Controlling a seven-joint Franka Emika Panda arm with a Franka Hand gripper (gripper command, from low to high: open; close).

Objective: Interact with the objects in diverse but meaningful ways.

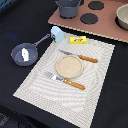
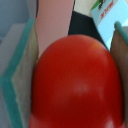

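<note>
In the wrist view a red tomato (image 2: 75, 80) fills the frame between my two fingers (image 2: 20, 75), which have teal-edged pads pressed on both of its sides. My gripper (image 2: 70, 70) is shut on the tomato. Neither the arm nor the tomato shows in the exterior view. There, a dark grey long-handled frying pan (image 1: 25, 53) lies at the exterior view's left with a small white piece (image 1: 25, 52) in it. A pale blue milk carton (image 1: 57, 34) stands by the pan's handle. A flat yellow packet (image 1: 77, 40) lies next to the carton.
A striped placemat (image 1: 35, 82) holds a round beige plate (image 1: 68, 66), a wooden-handled knife (image 1: 80, 56) and a fork (image 1: 65, 80). Behind it is a pink toy stove (image 1: 107, 25) with black burners, a grey pot (image 1: 68, 7) and a bowl (image 1: 122, 17).
</note>
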